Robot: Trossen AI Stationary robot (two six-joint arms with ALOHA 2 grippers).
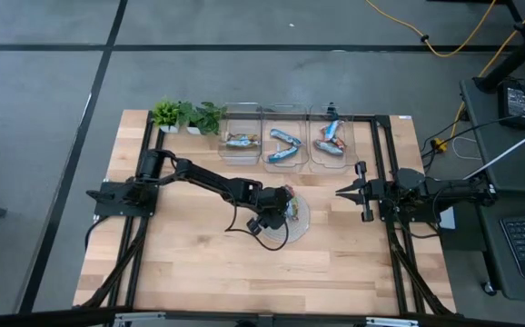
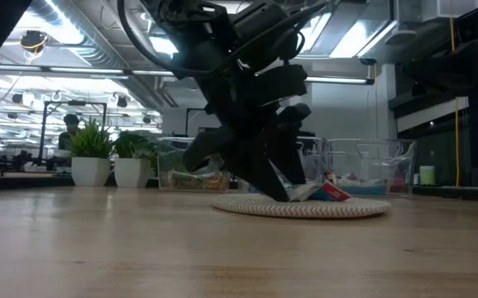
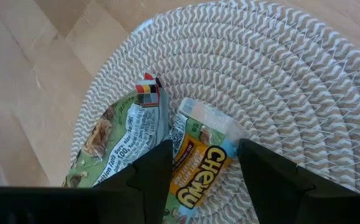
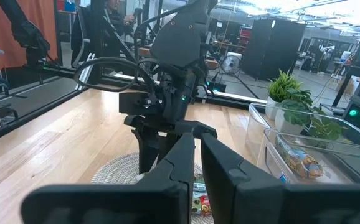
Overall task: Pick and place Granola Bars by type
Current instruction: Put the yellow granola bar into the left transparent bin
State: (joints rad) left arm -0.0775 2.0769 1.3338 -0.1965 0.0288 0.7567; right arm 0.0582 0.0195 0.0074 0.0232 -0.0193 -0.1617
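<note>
Woven round mat (image 3: 279, 81) is carrying two bars: the left hand (image 3: 202, 171), open, is straddling the Chewy bar (image 3: 198, 165), beside the green bar (image 3: 114, 146); right hand (image 1: 346, 192) closed.

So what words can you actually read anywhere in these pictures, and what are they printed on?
"CHEWY": on the orange-and-blue bar between the left gripper's open fingers, on the woven mat.
"100": on the green bar beside it; its other print is too small to read.
The bars in the bins: print too small to read.
</note>
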